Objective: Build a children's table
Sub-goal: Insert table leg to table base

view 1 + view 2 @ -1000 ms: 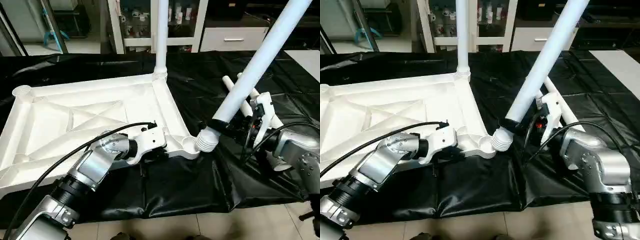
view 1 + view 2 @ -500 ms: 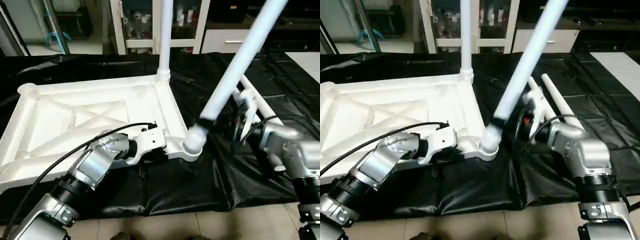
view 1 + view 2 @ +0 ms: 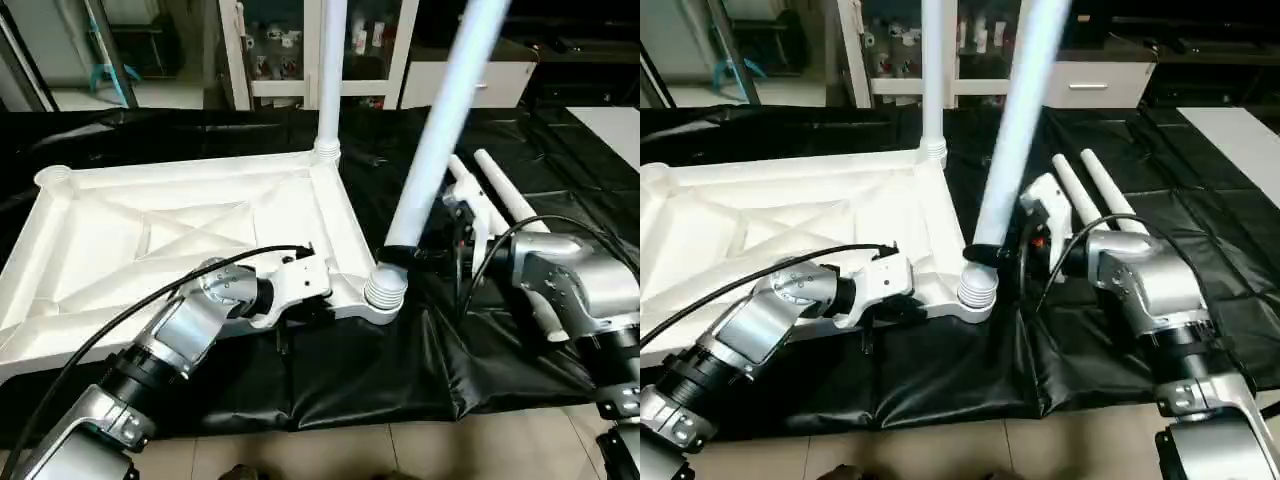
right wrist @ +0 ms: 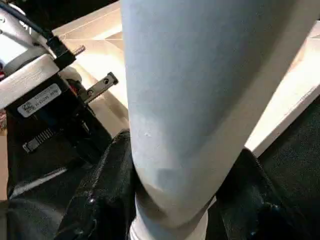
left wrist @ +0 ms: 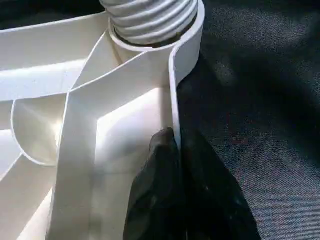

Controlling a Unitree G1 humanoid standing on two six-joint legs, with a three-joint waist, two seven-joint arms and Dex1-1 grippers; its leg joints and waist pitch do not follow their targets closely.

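Tabletop [image 3: 180,235] lies upside down on the black cover [image 3: 350,370], ribbed underside up. One leg [image 3: 330,70] stands upright in the far corner socket. Two more legs [image 3: 500,190] lie loose on the cover to the right, close together.

Left gripper [image 5: 175,150]: fingers pressed together, pinching the thin near rim wall of the tabletop just beside the near right socket [image 3: 385,295].

Right gripper [image 3: 425,258]: fingers set about halfway apart, clamped around a fourth leg [image 3: 440,120] low on its shaft, just above the ribbed foot end. That end sits in or at the mouth of the near right socket; leg leans a little off vertical. Whether the threads have caught, cannot tell.

Handling, as judged: hollow moulded plastic, light, stiff, smooth and likely slippery. Long leg gives leverage, so a low grip near the thread suits turning. Shaft is even in thickness, so a higher grip would be no looser. Rim wall is thin; it may flex under a hard pinch. The tabletop could slide on the cover unless held.
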